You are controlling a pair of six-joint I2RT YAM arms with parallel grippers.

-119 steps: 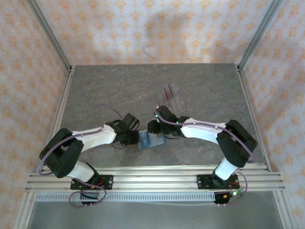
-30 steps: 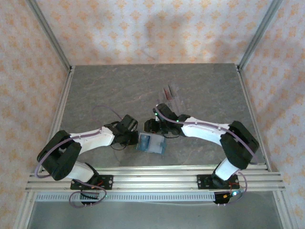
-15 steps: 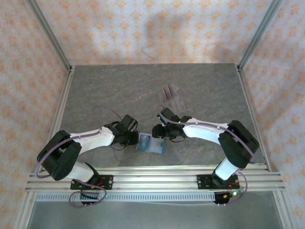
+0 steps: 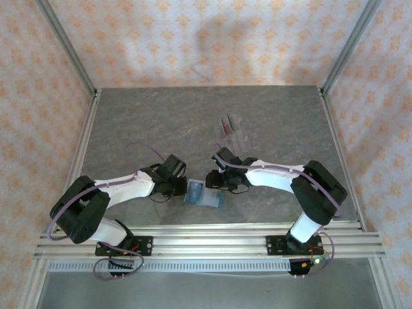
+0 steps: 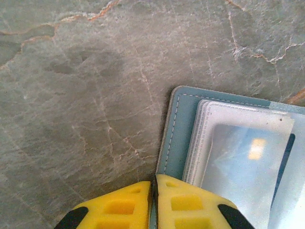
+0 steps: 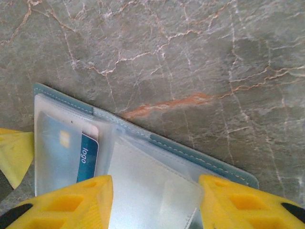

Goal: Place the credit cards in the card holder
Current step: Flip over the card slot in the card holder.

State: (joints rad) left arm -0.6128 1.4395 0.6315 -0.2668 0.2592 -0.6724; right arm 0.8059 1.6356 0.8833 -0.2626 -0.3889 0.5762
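Note:
The teal card holder [image 4: 205,196] lies open on the table between the arms, its clear sleeves up. A blue card [image 6: 88,153] sits inside a sleeve, also seen as the blue card [image 5: 248,160] in the left wrist view. My left gripper [image 5: 153,183] is shut on the card holder's left edge [image 5: 177,129]. My right gripper [image 6: 155,191] is open just above the card holder [image 6: 190,149], its fingers straddling a clear sleeve [image 6: 147,191]. In the top view the left gripper [image 4: 182,188] and right gripper [image 4: 214,182] flank the holder. Two mauve cards [image 4: 226,124] stand further back.
A clear slotted rack [image 4: 238,134] holds the mauve cards behind the right arm. The marbled grey table [image 4: 141,122] is ringed by aluminium rails [image 4: 84,141] and patterned walls. The left gripper's yellow finger [image 6: 12,152] shows at the holder's far end.
The right gripper has come down and slightly nearer over the open holder. The left gripper has kept its hold on the edge, and the holder sits where it was a second ago.

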